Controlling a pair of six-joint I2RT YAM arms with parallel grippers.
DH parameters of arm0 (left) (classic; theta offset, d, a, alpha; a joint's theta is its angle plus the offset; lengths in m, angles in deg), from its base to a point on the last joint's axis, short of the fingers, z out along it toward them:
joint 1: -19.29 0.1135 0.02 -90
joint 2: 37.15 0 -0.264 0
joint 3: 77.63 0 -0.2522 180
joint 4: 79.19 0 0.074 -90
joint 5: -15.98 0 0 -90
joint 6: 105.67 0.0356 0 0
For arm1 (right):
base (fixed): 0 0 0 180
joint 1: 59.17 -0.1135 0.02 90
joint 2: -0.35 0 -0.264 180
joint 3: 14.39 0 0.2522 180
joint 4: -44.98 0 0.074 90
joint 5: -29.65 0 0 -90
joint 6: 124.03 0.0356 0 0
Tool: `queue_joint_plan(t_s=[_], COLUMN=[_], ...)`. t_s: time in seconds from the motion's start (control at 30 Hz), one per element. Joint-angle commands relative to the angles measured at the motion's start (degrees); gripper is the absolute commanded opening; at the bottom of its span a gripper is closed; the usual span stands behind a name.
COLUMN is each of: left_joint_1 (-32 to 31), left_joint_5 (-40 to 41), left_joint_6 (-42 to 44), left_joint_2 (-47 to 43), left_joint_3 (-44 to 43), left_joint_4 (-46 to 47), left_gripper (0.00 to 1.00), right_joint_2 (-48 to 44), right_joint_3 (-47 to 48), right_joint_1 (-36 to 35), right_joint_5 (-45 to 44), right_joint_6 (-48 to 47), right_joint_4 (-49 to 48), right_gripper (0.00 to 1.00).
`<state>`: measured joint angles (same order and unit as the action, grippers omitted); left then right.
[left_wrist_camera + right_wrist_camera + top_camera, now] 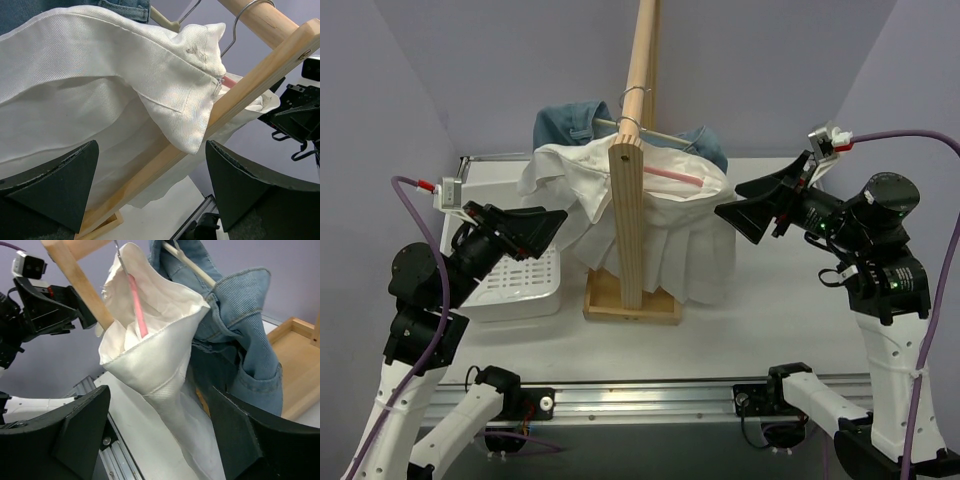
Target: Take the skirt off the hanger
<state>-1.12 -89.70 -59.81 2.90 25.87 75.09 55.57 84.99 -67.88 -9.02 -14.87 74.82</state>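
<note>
The white pleated skirt (670,235) hangs on the pink hanger (672,176), whose wire hook is over the wooden rod. My left gripper (558,218) stands open just left of the skirt's left waistband corner (195,115), which droops between the jaws without touching them. My right gripper (725,212) is open around the skirt's right end. In the right wrist view the skirt (150,355) hangs between the right gripper (159,435) jaws with a gap on each side, and the pink hanger (137,307) shows inside the waistband.
A wooden rack (627,230) with an upright post and a base frame stands in front of the skirt. A blue denim garment (570,120) hangs behind it on an off-white hanger (187,262). A white basket (525,285) lies at the left under my left arm.
</note>
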Motion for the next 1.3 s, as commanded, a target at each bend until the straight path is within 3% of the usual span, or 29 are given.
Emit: queue_joint_plan(t_s=[0.0, 0.27, 0.7, 0.8, 0.9, 1.27], left_joint_1=[0.19, 0.19, 0.28, 0.28, 0.28, 0.28], left_joint_5=[-1.63, -1.81, -1.81, -2.25, -2.07, -2.51], left_joint_6=[-1.03, -0.42, -0.68, -0.51, -0.25, -0.07], left_joint_2=[0.03, 0.38, 0.9, 0.99, 0.64, 0.55], left_joint_3=[0.16, 0.34, 0.08, -0.45, -0.45, -0.98], left_joint_4=[4.32, 4.67, 3.79, 3.62, 3.18, 2.82], left_gripper=[0.97, 0.97, 0.97, 0.97, 0.97, 0.98], right_joint_2=[0.94, 2.52, 6.29, 7.53, 8.06, 11.05], right_joint_3=[0.95, -2.39, -3.89, -3.45, -3.19, 1.2], right_joint_1=[-0.25, -0.25, -0.52, -0.87, -0.96, -1.48], right_joint_5=[7.11, 11.24, 11.95, 12.91, 13.44, 14.94], right_joint_6=[4.21, 9.93, 8.27, 8.09, 8.35, 6.16], right_joint_4=[-8.51, -15.45, -15.46, -16.07, -18.36, -19.5], right_gripper=[0.73, 0.49, 0.4, 0.25, 0.01, 0.0])
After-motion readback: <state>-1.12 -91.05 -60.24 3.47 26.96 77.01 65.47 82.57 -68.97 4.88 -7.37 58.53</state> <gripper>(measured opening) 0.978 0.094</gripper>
